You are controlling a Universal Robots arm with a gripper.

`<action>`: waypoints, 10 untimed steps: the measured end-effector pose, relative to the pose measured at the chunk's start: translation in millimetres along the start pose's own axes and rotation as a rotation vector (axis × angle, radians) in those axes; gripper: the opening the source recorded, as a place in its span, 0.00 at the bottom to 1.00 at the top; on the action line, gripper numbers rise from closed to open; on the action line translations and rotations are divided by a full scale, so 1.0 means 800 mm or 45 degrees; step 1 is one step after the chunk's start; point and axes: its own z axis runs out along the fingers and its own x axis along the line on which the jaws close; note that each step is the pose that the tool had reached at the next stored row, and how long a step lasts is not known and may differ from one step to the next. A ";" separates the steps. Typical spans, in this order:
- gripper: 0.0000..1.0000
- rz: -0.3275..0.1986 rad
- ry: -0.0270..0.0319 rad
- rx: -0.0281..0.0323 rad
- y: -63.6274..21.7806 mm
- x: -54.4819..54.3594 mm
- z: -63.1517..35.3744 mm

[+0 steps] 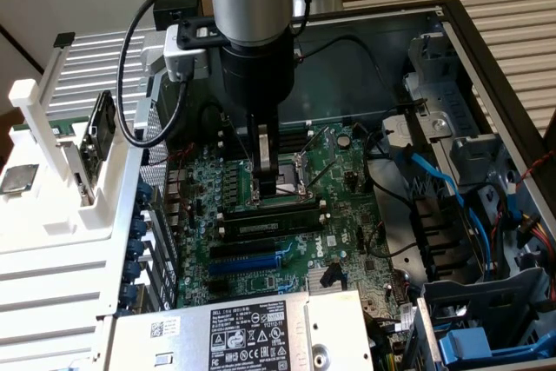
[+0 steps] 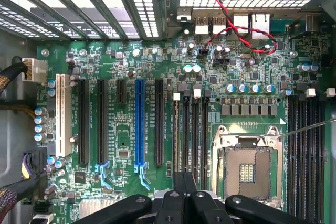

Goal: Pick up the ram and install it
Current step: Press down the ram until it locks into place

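The ram [image 1: 268,225] is a long dark stick with pale labels. It stands on edge in the memory slots [image 2: 190,129] beside the CPU socket [image 1: 280,175] of the open computer case. My gripper [image 1: 264,197] hangs straight down over it, fingertips just above its top edge; whether they touch it I cannot tell. In the wrist view the gripper [image 2: 184,179] has its two dark fingers pressed together over the slots, with nothing showing between them. The ram is edge-on there, and I cannot tell which slot holds it.
A white rack [image 1: 52,215] at the exterior view's left carries a green board [image 1: 101,130] and a square chip [image 1: 19,178]. A blue expansion slot [image 1: 248,264] and the power supply box [image 1: 243,336] lie nearer the camera. Blue cables [image 1: 443,184] and drive bays fill the right.
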 end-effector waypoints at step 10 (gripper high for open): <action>0.10 0.000 0.0000 0.0000 0.000 0.000 0.000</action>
